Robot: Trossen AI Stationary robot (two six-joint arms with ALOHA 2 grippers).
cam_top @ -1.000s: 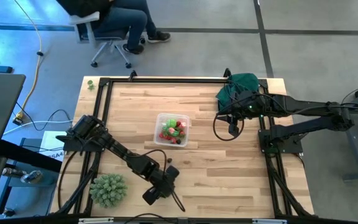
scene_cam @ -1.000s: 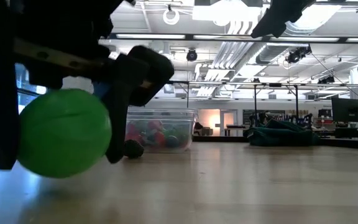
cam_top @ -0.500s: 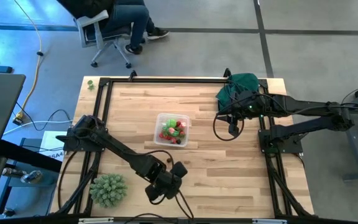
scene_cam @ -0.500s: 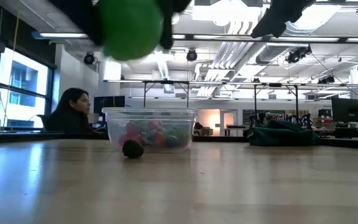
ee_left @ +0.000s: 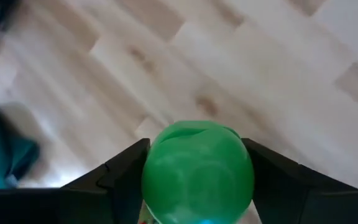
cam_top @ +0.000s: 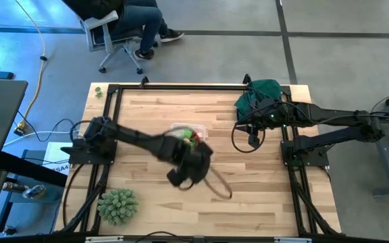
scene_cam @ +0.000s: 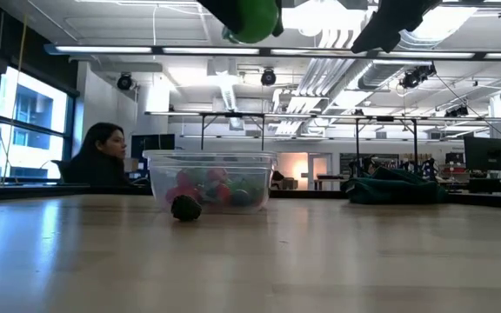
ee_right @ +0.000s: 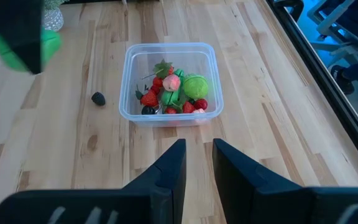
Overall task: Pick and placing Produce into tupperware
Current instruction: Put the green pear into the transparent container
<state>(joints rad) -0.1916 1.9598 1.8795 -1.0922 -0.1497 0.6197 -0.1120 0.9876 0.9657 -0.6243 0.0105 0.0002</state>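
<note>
Right now the left gripper (ee_left: 197,186) has its two dark fingers spread wide around a round bright green ball (ee_left: 197,171), one finger pressed to each side of it. Seen from above, that gripper (cam_top: 186,169) hangs over the middle of the table (cam_top: 248,196), just at the five o'clock corner of the tupperware (cam_top: 181,129), and the arm covers most of the container. From table height the green ball (scene_cam: 252,19) is up near the ceiling line, well above the clear tub (scene_cam: 209,181).

Inside the tupperware (ee_right: 169,81) lies a heap of produce (ee_right: 176,93): red pieces, a pink one, a bright green one and something dark. One small dark piece (ee_right: 98,98) sits loose on the wood, just beside the tub wall; what it is I can't quite make out.

At about two o'clock from the tub, the right gripper (cam_top: 253,140) hovers over the wood, near the dark green cloth (cam_top: 258,94). Its fingers (ee_right: 169,168) stand a narrow gap apart with nothing between them.

Down at seven o'clock sits the spiky pale-green potted plant. Beyond the table, at eleven o'clock, a person (cam_top: 123,20) sits in a wheeled chair (cam_top: 117,50).
</note>
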